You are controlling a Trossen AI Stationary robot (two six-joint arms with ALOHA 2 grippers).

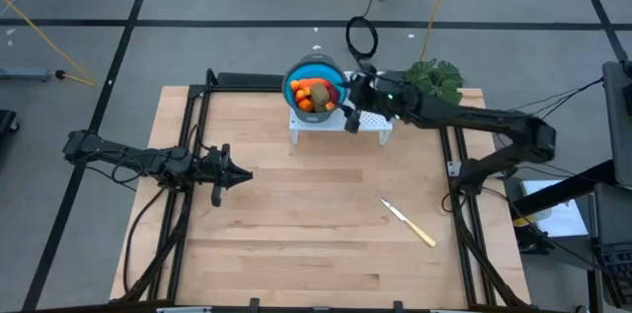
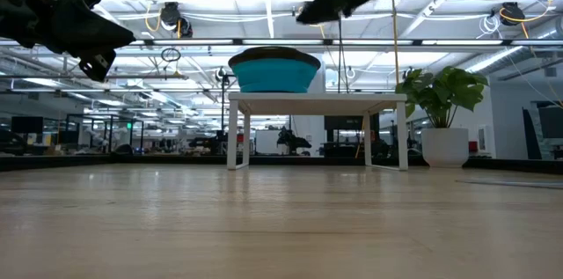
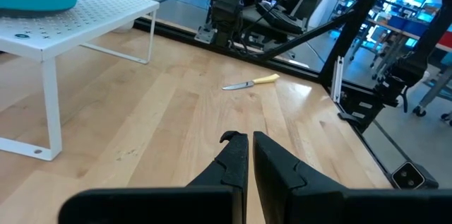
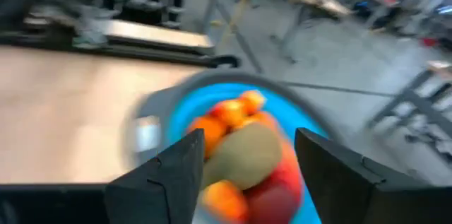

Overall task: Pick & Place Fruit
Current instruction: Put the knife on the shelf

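Note:
The fruit (image 1: 314, 96) lies piled in a round blue bowl (image 1: 299, 78): orange bits, a brown-green oval (image 4: 244, 155) and red pieces. The bowl stands on a small white perforated stand (image 1: 367, 123) at the table's far edge. My right gripper (image 4: 244, 157) hovers open just above the bowl, toward its right rim (image 1: 350, 108), with its fingers apart over the pile and touching nothing that I can see. My left gripper (image 1: 237, 176) is shut and hangs above the left half of the table, well away from the bowl. In the low view only the bowl's wall (image 2: 274, 72) shows.
A knife with a pale yellow handle (image 1: 410, 224) lies on the right half of the table, also seen from the left wrist (image 3: 248, 82). A potted plant (image 1: 434, 78) stands at the table's far edge, just right of the white stand. Black frame rails (image 1: 188, 135) run along both sides.

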